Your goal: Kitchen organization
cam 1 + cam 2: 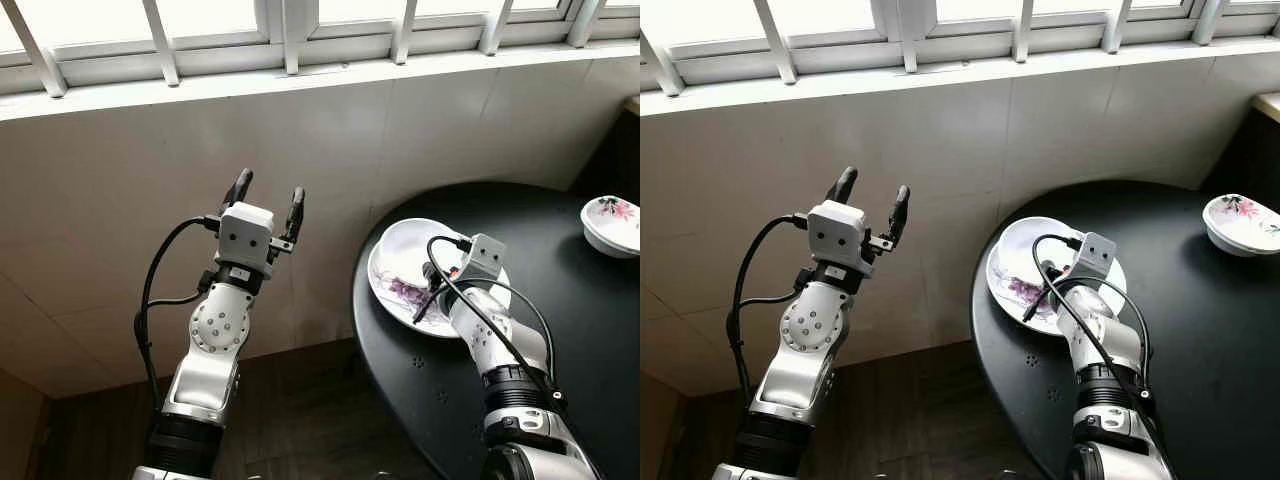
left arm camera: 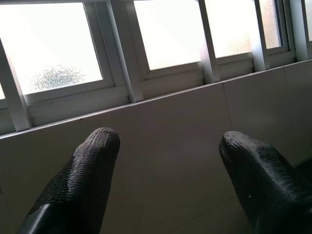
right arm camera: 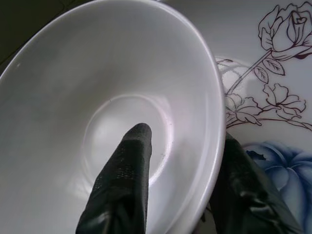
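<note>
Down at my right side, my right gripper [image 3: 183, 161] pinches the rim of a plain white glazed bowl [image 3: 112, 112]: one black finger [image 3: 124, 180] lies inside the bowl, the other sits outside, against its wall. No brand, label or writing can be read on any piece. The bowl rests on a white round plate printed with purple and blue flowers [image 1: 400, 275], which lies near the edge of the round black bench [image 1: 580, 330] closest to the tiled wall [image 1: 120, 170]. Well apart, toward the far right of the bench, stands a second white flower-patterned dish [image 1: 612, 222]. My left gripper [image 1: 266, 205] is raised in the air off to the left of the bench, fingers spread wide with nothing between them, pointing up at the wall below the white-framed window [image 2: 122, 53].
</note>
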You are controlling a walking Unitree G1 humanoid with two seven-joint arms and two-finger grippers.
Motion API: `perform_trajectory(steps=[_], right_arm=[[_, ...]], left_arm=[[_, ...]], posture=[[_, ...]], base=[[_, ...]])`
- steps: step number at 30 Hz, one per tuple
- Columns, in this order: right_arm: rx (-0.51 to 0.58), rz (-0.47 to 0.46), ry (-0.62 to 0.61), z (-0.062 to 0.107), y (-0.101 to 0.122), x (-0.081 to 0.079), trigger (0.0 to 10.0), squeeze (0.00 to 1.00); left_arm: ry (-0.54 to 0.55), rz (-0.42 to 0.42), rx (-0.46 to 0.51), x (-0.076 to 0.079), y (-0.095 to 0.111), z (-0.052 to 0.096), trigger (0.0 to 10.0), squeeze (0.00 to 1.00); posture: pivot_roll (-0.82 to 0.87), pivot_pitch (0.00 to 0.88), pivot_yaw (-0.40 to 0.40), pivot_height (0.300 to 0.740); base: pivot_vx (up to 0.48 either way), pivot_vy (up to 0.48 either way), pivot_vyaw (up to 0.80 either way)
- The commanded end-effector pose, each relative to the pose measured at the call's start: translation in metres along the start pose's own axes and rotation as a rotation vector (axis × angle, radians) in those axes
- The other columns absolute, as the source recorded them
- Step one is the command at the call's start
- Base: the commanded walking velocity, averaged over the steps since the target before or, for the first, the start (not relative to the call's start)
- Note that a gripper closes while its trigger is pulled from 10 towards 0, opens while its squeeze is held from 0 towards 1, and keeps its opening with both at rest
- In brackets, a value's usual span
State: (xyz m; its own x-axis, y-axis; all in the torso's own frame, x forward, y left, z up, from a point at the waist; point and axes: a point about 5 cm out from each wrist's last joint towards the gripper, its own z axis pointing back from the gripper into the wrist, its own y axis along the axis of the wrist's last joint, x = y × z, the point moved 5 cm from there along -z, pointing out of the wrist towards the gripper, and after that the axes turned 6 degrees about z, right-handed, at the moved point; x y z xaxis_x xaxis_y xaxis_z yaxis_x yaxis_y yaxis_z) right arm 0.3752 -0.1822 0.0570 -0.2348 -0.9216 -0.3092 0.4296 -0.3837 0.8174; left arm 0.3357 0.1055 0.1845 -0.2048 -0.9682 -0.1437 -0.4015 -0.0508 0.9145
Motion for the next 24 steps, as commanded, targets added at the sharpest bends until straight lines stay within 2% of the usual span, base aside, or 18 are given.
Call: perform_trajectory(steps=[1, 8, 11, 12, 15, 16, 18, 20, 22, 23, 24], right_arm=[[0.013, -0.035, -0.004, 0.0, 0.005, 0.0, 0.0, 0.0], [0.04, -0.091, -0.025, 0.001, 0.014, 0.003, 0.0, 0.0], [0.149, -0.114, -0.042, 0.006, 0.035, 0.005, 0.0, 0.0], [0.149, -0.114, -0.042, 0.006, 0.035, 0.005, 0.0, 0.0], [0.366, -0.007, 0.024, 0.02, 0.074, -0.011, 0.0, 0.0], [0.366, -0.007, 0.024, 0.02, 0.074, -0.011, 0.0, 0.0], [0.498, 0.084, 0.084, 0.033, 0.094, -0.027, 0.0, 0.0], [0.596, 0.173, 0.13, 0.045, 0.106, -0.042, 0.0, 0.0], [0.617, 0.193, 0.141, 0.047, 0.108, -0.045, 0.0, 0.0], [0.694, 0.295, 0.199, 0.059, 0.113, -0.062, 0.0, 0.0], [0.713, 0.323, 0.228, 0.063, 0.112, -0.069, 0.0, 0.0]], left_arm=[[-0.014, -0.009, -0.02, 0.003, -0.004, -0.001, 10.0, 0.0], [-0.011, -0.015, -0.023, 0.002, -0.005, -0.001, 10.0, 0.0], [-0.009, -0.018, -0.024, 0.002, -0.005, -0.001, 10.0, 0.0], [-0.009, -0.018, -0.024, 0.002, -0.005, -0.001, 10.0, 0.0], [-0.006, -0.022, -0.024, 0.001, -0.005, -0.001, 10.0, 0.0], [-0.006, -0.022, -0.024, 0.001, -0.005, -0.001, 10.0, 0.0], [-0.001, -0.023, -0.023, 0.0, -0.005, -0.001, 10.0, 0.0], [0.004, -0.023, -0.023, 0.0, -0.005, -0.001, 10.0, 0.0], [0.005, -0.023, -0.023, 0.0, -0.005, -0.001, 10.0, 0.0], [0.012, -0.02, -0.024, -0.001, -0.006, -0.001, 10.0, 0.0], [0.016, -0.019, -0.027, -0.002, -0.006, -0.001, 10.0, 0.0]], posture=[[-0.12, 0.0, -0.031, 0.74], [-0.12, 0.0, -0.032, 0.74], [-0.12, 0.0, -0.032, 0.74], [-0.12, 0.0, -0.032, 0.74], [-0.12, 0.0, -0.032, 0.74], [-0.12, 0.0, -0.032, 0.74], [-0.12, 0.0, -0.032, 0.74], [-0.12, 0.0, -0.032, 0.74], [-0.12, 0.0, -0.032, 0.74], [-0.12, 0.0, -0.032, 0.74], [-0.12, 0.0, -0.033, 0.74]], base=[[0.0, 0.0, 0.0], [0.0, 0.0, 0.0], [0.0, 0.0, 0.0], [0.0, 0.0, 0.0], [0.0, 0.0, 0.0], [0.0, 0.0, 0.0], [0.0, 0.0, 0.0], [0.0, 0.0, 0.0], [0.0, 0.0, 0.0], [0.0, 0.0, 0.0], [0.0, 0.0, 0.0]])
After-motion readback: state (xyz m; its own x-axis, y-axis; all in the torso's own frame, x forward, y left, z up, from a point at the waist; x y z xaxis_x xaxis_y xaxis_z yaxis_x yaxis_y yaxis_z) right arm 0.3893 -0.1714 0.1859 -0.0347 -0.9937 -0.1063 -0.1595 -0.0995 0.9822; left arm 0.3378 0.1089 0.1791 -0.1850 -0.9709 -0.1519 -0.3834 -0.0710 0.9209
